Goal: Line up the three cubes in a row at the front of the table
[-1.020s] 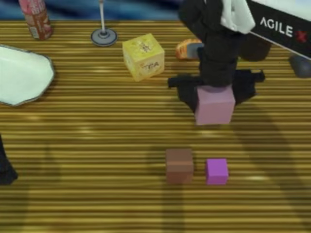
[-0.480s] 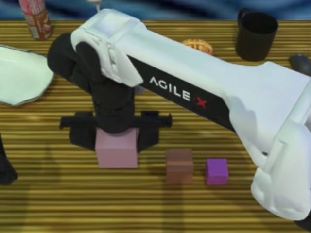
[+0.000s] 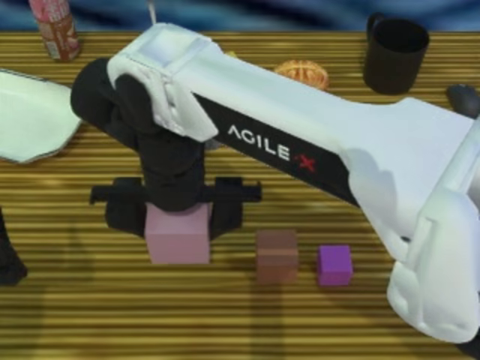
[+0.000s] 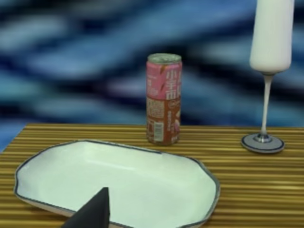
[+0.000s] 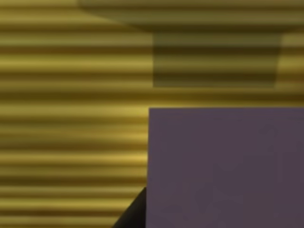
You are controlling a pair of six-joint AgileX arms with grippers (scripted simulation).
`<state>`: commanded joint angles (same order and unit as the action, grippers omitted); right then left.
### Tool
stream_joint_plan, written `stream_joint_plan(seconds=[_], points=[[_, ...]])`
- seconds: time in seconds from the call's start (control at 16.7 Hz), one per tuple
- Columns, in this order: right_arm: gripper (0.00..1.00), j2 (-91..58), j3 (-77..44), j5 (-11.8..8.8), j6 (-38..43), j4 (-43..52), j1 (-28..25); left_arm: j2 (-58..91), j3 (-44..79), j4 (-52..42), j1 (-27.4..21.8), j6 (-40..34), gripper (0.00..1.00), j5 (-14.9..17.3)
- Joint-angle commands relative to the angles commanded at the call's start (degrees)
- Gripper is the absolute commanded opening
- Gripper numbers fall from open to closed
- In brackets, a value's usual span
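The pale pink cube sits low over the table near the front, left of the others, with my right gripper shut on it from above. In the right wrist view the cube fills the corner beside one dark finger, and its shadow lies on the wood beyond it. I cannot tell whether it touches the table. The brown cube stands a short gap to its right, and the small magenta cube is right of that. My left arm is parked at the left edge, its gripper open, one fingertip showing.
A white plate lies at the back left, with a pink can behind it and a tall glass nearby. A black mug and an orange bun stand at the back right. My right arm spans the middle of the table.
The right arm swung from the back right to the front left carrying the pale pink cube. In the last half second it sank slightly. The brown and magenta cubes have not moved.
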<state>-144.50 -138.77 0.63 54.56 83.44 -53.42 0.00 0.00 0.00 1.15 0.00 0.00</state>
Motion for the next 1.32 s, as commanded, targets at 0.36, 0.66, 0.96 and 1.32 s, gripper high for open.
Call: stream_joint_plan(seconds=[0.36, 0.66, 0.96, 1.32], points=[[0.00, 0.23, 13.13, 0.05, 0.13, -12.45, -0.12, 0.00, 0.00, 0.00, 0.00, 0.00, 1.00, 0.00], [0.00, 0.15, 14.61, 0.09, 0.16, -13.93, -0.22, 0.00, 0.00, 0.00, 0.00, 0.00, 1.00, 0.00], [0.38, 0.15, 14.61, 0.09, 0.16, -13.93, -0.22, 0.00, 0.00, 0.00, 0.00, 0.00, 1.00, 0.00], [0.83, 0.15, 14.61, 0.09, 0.16, -13.93, -0.22, 0.00, 0.00, 0.00, 0.00, 0.00, 1.00, 0.00]])
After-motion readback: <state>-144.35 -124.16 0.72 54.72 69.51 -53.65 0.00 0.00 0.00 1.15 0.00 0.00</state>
